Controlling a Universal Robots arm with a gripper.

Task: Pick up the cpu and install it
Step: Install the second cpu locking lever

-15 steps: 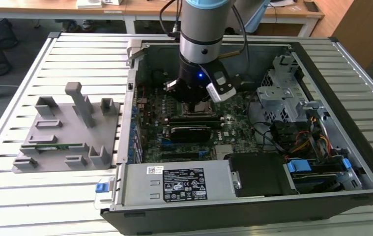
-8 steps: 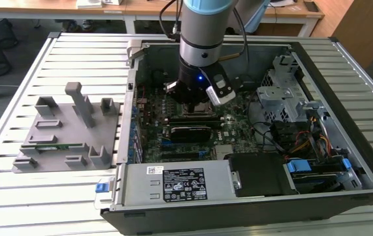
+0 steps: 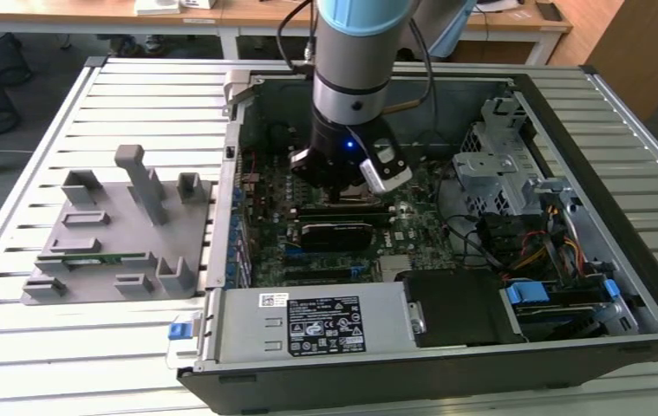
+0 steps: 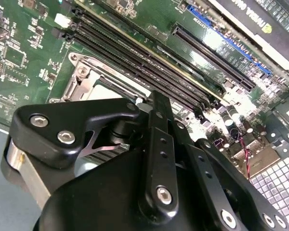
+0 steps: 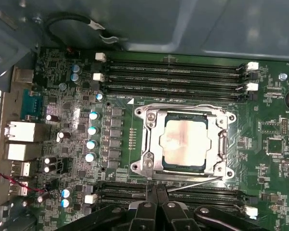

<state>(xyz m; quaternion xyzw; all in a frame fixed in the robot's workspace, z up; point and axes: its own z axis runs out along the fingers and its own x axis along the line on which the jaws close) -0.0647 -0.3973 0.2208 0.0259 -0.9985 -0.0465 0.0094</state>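
The cpu (image 5: 184, 143), a flat square chip with a silver top, lies in the motherboard socket. The socket's metal frame (image 5: 151, 144) surrounds it, and a thin wire lever (image 5: 192, 181) runs along one side. In the second wrist view a pale corner of the cpu (image 4: 108, 91) shows past the black finger linkage. My gripper (image 5: 156, 195) hangs just above the board beside the socket, over the nearby memory slots. It is shut, with its fingers pressed together and nothing between them. In the exterior view the gripper (image 3: 335, 186) is low inside the open computer case (image 3: 560, 95).
Empty memory slots (image 5: 178, 77) flank the socket on both sides. A black expansion card (image 3: 335, 234), a power supply (image 3: 305, 325), a drive cage (image 3: 502, 173) and cables crowd the case. A grey parts fixture (image 3: 120, 225) with a green memory stick (image 3: 86, 258) sits at the exterior view's left.
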